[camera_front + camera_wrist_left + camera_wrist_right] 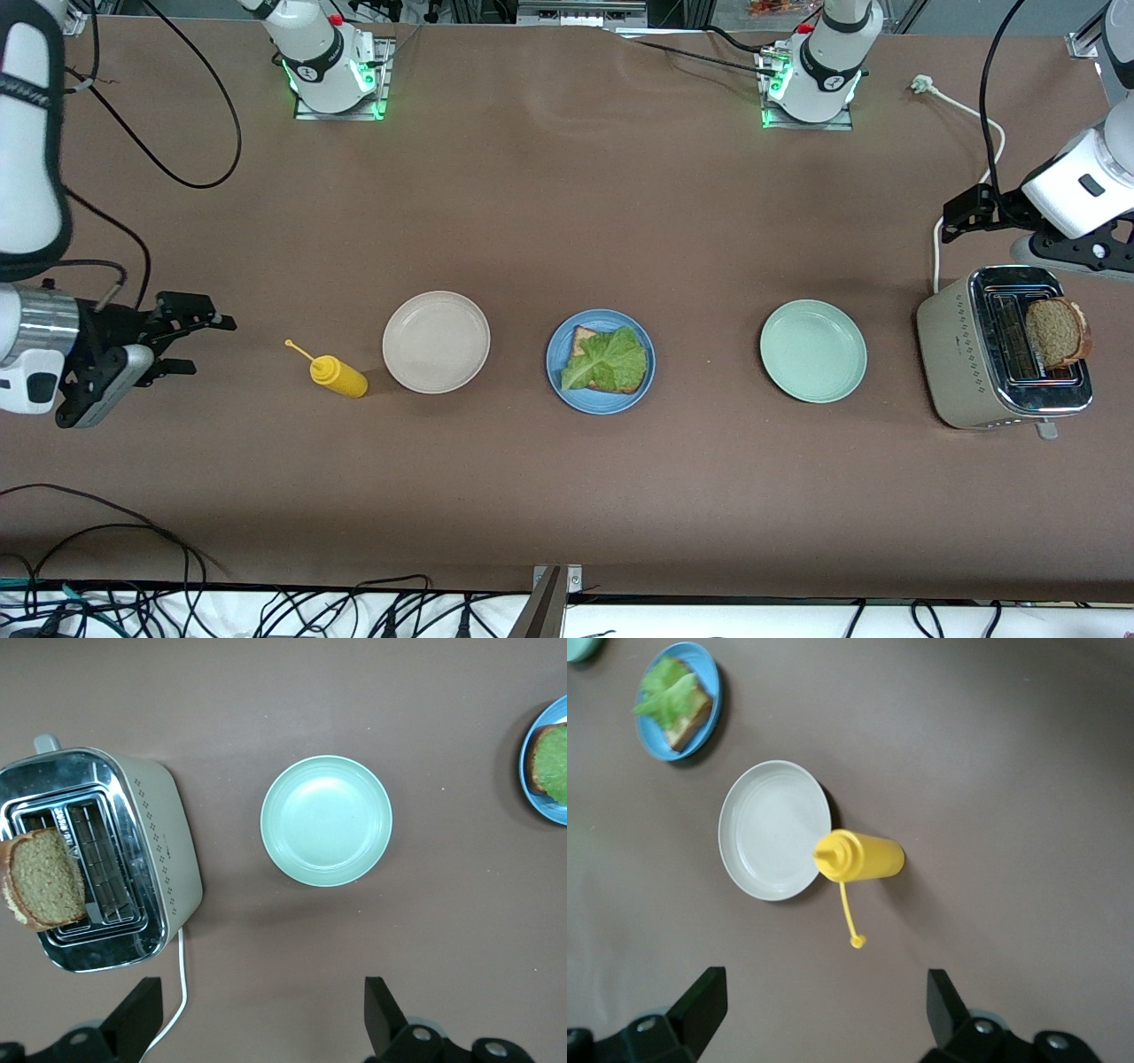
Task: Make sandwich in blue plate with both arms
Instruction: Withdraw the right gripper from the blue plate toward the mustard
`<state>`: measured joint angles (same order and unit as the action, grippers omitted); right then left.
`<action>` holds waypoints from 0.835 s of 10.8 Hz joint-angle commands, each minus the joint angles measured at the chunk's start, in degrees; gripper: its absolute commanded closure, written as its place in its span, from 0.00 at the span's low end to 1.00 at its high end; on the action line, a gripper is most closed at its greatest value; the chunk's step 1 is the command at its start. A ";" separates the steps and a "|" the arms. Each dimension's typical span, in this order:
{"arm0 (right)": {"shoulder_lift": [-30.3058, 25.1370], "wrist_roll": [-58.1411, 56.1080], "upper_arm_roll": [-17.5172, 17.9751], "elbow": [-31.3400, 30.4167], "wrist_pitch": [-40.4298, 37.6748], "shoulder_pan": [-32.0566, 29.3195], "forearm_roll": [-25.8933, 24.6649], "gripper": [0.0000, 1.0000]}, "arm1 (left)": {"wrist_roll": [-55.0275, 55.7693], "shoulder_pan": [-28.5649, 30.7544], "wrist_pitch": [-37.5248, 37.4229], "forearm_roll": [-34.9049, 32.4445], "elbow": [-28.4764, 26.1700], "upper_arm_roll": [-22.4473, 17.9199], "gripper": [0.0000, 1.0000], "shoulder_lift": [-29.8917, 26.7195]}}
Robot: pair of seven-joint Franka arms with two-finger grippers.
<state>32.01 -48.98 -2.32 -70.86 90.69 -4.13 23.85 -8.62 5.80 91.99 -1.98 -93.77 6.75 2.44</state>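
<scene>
Blue plate (pixel 601 400) sat mid-table in the front view, between a beige plate (pixel 436 341) and a mint plate (pixel 813 350), holding one bread slice (pixel 585 339) with a lettuce leaf (pixel 607 360) laid on it. A second slice (pixel 1056 332) stood in the toaster (pixel 966 372) at the left arm's end, so the sandwich looked half built: base and lettuce done, top slice yet to be fetched and placed. The left gripper (pixel 961 213) hung near the toaster, empty; the right gripper (pixel 199 341) hovered beside a yellow bottle (pixel 338 376), its fingers spread and empty. From the left wrist view, spread fingertips (pixel 142 1014) framed the table, with the toaster, its slice (pixel 42 879) and the mint plate (pixel 326 820) ahead and the blue plate (pixel 529 757) at the edge. From the right wrist view, spread fingertips (pixel 704 1001) pointed toward the bottle (pixel 859 856) and beige plate (pixel 766 829), the blue plate (pixel 709 704) farther off.
</scene>
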 commanded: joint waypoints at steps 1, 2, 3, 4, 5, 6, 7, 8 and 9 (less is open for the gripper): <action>4.18 -20.48 1.00 -2.61 -0.25 -7.89 8.73 0.00 | -0.79 2.63 -0.76 0.66 2.36 0.20 0.00 2.03; 5.86 -24.89 1.00 -3.13 -0.25 -9.04 11.63 0.00 | -0.87 3.86 -0.76 0.57 3.93 0.19 0.00 3.52; 7.27 -29.20 1.00 -3.75 0.27 -10.01 14.35 0.00 | -0.79 5.44 -0.76 0.31 5.25 0.19 0.00 5.88; 9.46 -33.76 1.00 -3.93 0.36 -10.98 17.34 0.00 | -0.96 7.72 -0.76 0.22 7.09 0.19 0.00 8.43; 12.00 -39.29 1.00 -4.02 0.37 -12.03 20.50 0.00 | -0.88 10.09 -0.76 0.57 9.54 0.37 0.00 10.19; 13.85 -43.35 1.00 -3.93 0.45 -12.39 22.79 0.00 | -0.79 9.85 -0.76 0.40 9.92 0.46 0.00 10.21; 15.44 -47.74 1.00 -3.93 0.80 -12.39 24.99 0.00 | -0.53 9.67 -0.76 0.05 9.92 0.81 0.00 10.12; 17.19 -52.92 1.00 -3.93 0.89 -12.39 27.62 0.00 | -0.52 9.59 -0.76 -0.13 9.83 0.98 0.00 10.04; 19.04 -58.54 1.00 -3.93 1.07 -12.39 29.65 0.00 | -0.52 9.50 -0.85 -0.13 9.92 1.59 0.00 9.95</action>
<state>48.01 -97.19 -2.23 -74.92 91.35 -15.78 48.79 -9.10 15.65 92.28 -1.98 -85.80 7.07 12.11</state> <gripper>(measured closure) 0.000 0.000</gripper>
